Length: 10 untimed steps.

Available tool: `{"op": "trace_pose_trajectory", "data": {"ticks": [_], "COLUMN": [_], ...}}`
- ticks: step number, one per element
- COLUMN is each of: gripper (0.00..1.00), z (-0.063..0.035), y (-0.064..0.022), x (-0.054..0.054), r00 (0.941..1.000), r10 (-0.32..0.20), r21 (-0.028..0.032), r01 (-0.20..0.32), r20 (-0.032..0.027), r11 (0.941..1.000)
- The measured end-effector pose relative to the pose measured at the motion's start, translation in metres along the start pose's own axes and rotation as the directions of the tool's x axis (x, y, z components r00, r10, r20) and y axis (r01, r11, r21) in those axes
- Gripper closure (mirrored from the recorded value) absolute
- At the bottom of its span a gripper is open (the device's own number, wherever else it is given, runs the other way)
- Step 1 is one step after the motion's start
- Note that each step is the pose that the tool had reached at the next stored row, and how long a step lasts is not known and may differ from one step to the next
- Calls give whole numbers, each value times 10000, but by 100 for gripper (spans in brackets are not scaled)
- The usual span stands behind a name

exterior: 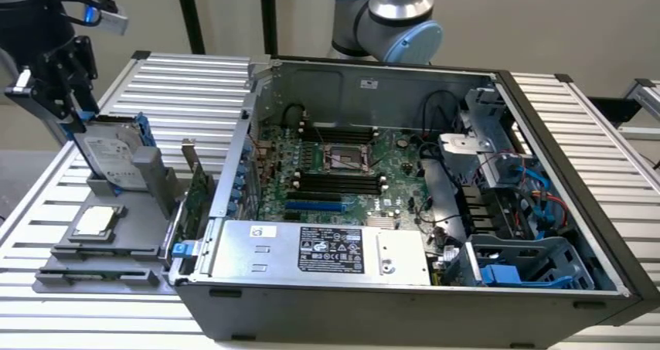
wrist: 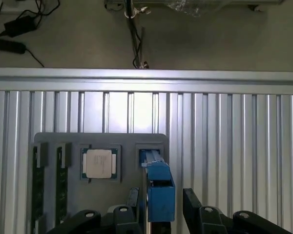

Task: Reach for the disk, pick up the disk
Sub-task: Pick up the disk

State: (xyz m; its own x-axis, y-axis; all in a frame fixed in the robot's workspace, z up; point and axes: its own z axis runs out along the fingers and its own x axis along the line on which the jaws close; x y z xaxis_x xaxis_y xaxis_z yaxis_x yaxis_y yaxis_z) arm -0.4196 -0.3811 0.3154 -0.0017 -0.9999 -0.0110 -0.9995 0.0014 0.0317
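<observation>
The disk (exterior: 108, 155) stands on edge in a slot of the grey holder (exterior: 134, 246) at the exterior view's left, its white label facing out and its blue frame along the edges. In the wrist view I look down on the disk's blue frame edge (wrist: 159, 190). My black gripper (exterior: 74, 118) hangs just above and around the disk's upper end. The gripper (wrist: 161, 207) is open, with one finger (wrist: 133, 199) close to one face of the disk and the other finger (wrist: 193, 204) a small gap off the opposite face.
A small square silver chip (exterior: 95, 221) (wrist: 99, 163) lies in the holder beside the disk, with two green memory sticks (wrist: 38, 185) further along. The open computer case (exterior: 413, 188) with its silver power supply (exterior: 320, 249) stands on the slatted metal table (exterior: 185, 79).
</observation>
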Motion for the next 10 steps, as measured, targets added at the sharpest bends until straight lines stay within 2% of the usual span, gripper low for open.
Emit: {"op": "trace_pose_trajectory", "data": {"ticks": [6, 10], "gripper": [52, 52], "z": [106, 149], "y": [-1, 14], "x": [4, 5], "r00": [10000, 10000], "r10": [0, -1], "r21": [8, 51], "r01": [0, 1], "r20": [8, 26], "r11": [10000, 10000]}}
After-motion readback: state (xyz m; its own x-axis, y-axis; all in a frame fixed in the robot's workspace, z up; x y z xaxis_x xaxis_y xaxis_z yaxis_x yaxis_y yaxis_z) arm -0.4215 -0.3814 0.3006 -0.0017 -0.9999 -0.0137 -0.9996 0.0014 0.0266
